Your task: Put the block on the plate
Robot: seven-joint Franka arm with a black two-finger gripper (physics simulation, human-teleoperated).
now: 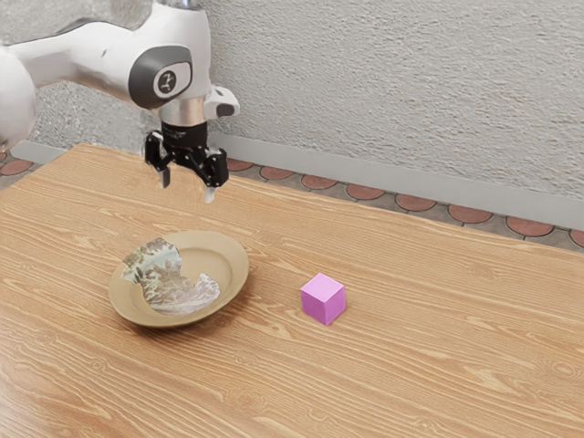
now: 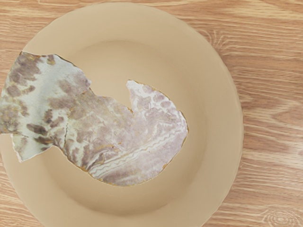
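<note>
On the wood-grain worktop [image 1: 438,374]: pink block still needs a ride to the plate
So the small pink-purple cube-shaped block [image 1: 324,298] is sitting flat on the wood, near the round tan plate [image 1: 235,265] but not touching it, off toward the exterior view's right. The black two-finger gripper [image 1: 188,187] hangs up above the plate, fingers spread, nothing between them. Plate's got a jagged-edged, mottled grey-and-white patch [image 2: 118,137] across its middle, running out onto the rim on one side, kinda neat looking tbh.
</note>
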